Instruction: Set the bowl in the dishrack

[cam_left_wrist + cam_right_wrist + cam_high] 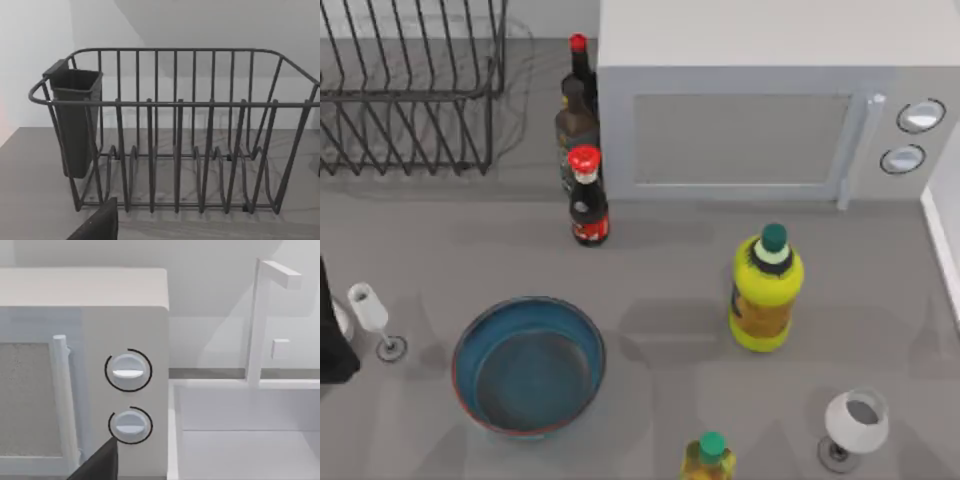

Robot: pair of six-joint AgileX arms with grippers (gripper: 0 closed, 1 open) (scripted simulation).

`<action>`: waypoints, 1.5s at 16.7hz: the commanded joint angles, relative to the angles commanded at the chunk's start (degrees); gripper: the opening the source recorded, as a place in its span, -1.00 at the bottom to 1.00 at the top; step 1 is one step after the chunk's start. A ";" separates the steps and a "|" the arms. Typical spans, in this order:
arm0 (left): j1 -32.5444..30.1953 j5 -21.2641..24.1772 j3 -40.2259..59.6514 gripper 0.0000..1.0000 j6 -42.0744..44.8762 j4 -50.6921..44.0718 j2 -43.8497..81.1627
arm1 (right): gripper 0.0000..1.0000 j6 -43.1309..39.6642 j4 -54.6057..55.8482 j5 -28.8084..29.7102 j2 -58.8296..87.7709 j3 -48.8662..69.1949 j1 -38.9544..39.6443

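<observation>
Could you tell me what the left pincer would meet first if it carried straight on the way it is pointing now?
Most likely the dishrack: the left wrist view faces its near wall of upright bars head-on, with bare table before it. How far off it stands is unclear. The bowl sits apart, nearer the table's front.

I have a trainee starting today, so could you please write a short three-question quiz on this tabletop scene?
1. True or false: the bowl already sits in the dishrack.
2. Which stands nearest the microwave? A) yellow bottle B) red-capped dark bottles C) wine glass
3. Fill in: the dark cup hung on the dishrack's frame, seen from the left wrist, is a ____ holder.

Key: 1 false; 2 B; 3 utensil.
</observation>
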 joint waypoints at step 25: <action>-41.25 0.04 81.35 1.00 -39.94 -66.02 100.01 | 1.00 0.00 0.00 0.00 0.00 0.00 0.00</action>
